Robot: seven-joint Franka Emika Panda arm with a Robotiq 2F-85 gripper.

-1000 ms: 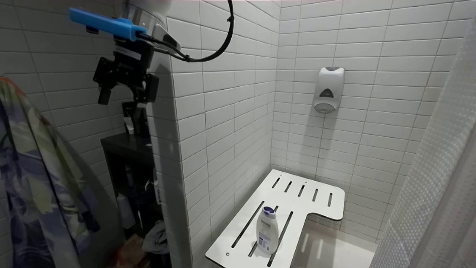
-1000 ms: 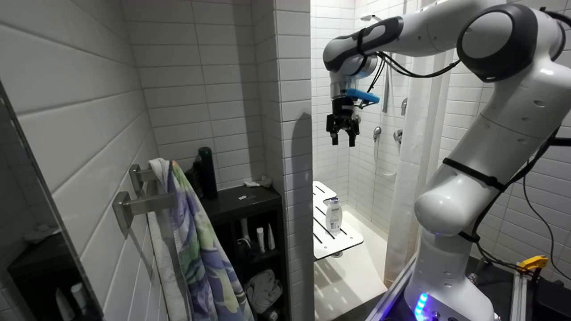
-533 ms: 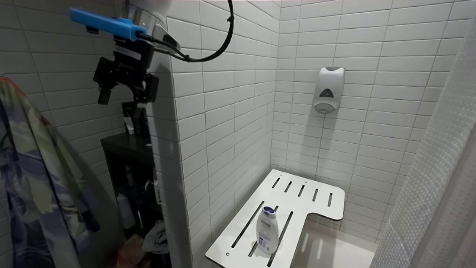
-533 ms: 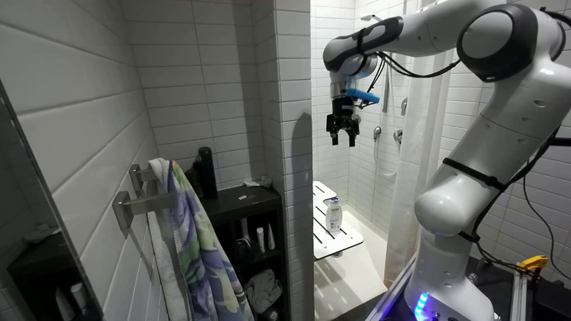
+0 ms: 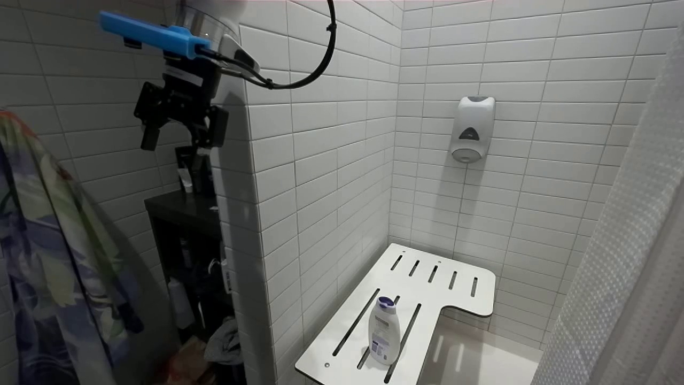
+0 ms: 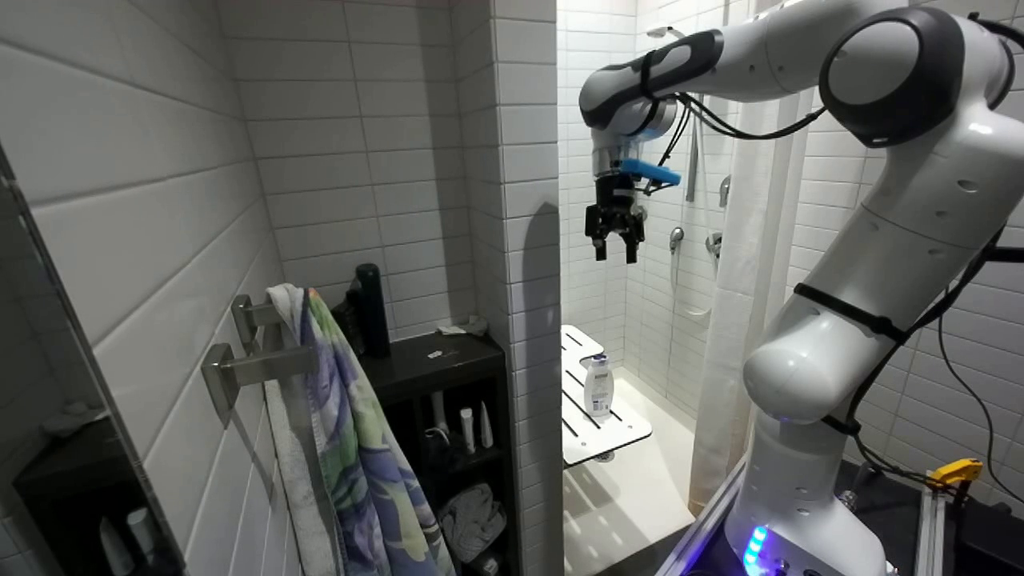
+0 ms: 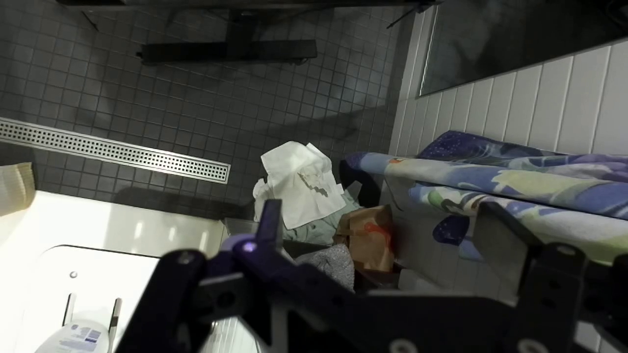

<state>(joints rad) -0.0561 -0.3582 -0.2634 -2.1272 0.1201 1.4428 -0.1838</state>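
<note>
My gripper (image 5: 179, 140) hangs in mid-air with its fingers spread, pointing down, and nothing lies between them. It is also open in an exterior view (image 6: 616, 254) and in the wrist view, where its fingers (image 7: 271, 220) frame the floor far below. A white bottle (image 5: 383, 334) with a purple cap stands upright on the slotted white bench (image 5: 454, 291). The bottle (image 6: 598, 388) is well below the gripper and apart from it. Only part of the bottle (image 7: 78, 338) shows at the lower left of the wrist view.
A tiled wall corner (image 6: 528, 280) separates the shower from a dark shelf (image 6: 432, 364) with bottles. A patterned towel (image 6: 376, 456) hangs from a rail. A shower curtain (image 5: 630, 256) and soap dispenser (image 5: 475, 125) are in view. Below lie white paper (image 7: 299, 181) and a brown bag (image 7: 368, 235).
</note>
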